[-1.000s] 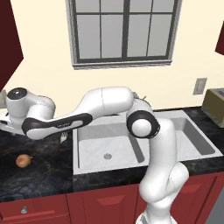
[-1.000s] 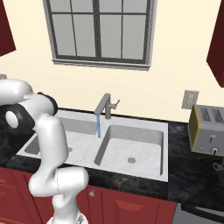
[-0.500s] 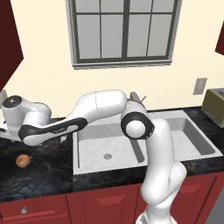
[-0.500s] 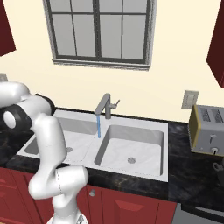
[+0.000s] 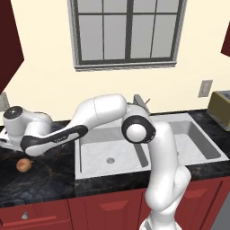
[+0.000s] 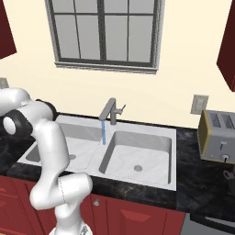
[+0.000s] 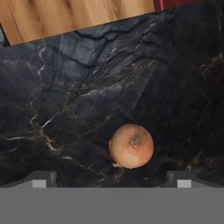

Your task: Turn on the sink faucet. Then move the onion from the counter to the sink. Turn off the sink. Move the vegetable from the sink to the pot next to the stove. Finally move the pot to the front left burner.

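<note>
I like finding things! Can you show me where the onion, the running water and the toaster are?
onion (image 7: pixel 131 146), hand view, middle of its round skin.
running water (image 6: pixel 103 133), right base view, the blue stream under the spout.
toaster (image 6: pixel 218 137), right base view, its grey front.

The tan-orange onion (image 7: pixel 131 146) sits on the black counter (image 7: pixel 78 100); the faucet (image 6: pixel 110 111) runs.

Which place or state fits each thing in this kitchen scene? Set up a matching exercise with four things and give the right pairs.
Things:
1. onion
2. sink faucet
3. toaster
4. hand

Places or states:
A. running water into the sink
B. open, above the onion
C. lying on the black counter
D. on the counter, right of the sink

Pairs: 1-C, 2-A, 3-D, 4-B
</note>
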Robot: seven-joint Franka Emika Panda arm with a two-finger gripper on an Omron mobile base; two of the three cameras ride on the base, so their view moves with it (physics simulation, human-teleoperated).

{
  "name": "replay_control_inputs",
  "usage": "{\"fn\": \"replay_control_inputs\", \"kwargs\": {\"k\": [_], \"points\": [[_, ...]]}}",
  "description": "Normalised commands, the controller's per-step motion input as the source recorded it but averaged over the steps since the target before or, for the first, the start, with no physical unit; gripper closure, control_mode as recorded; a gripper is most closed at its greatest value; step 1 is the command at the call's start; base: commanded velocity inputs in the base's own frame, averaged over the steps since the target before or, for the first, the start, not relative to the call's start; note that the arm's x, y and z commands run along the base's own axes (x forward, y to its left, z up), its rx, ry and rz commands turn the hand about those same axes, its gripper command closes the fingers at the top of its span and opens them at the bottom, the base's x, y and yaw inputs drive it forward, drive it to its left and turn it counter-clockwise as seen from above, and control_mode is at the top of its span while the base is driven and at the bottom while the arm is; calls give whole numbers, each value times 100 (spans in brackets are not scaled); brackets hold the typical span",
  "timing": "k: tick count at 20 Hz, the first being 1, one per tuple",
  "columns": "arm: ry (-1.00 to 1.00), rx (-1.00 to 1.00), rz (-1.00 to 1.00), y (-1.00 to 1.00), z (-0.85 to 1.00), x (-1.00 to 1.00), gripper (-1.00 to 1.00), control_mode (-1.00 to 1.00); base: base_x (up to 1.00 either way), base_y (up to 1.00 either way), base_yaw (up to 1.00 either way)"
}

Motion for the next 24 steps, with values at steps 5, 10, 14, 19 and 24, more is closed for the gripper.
{"fn": "replay_control_inputs", "kwargs": {"k": [5,10,14,19,24], "points": [[1,0,0,0,-22,0,-100,-100,0,0,0],[1,0,0,0,-19,0,-100,-100,0,0,0],[2,0,0,0,-16,0,-100,-100,0,0,0],[1,0,0,0,-14,0,-100,-100,0,0,0],[1,0,0,0,-14,1,-100,-100,0,0,0]]}}
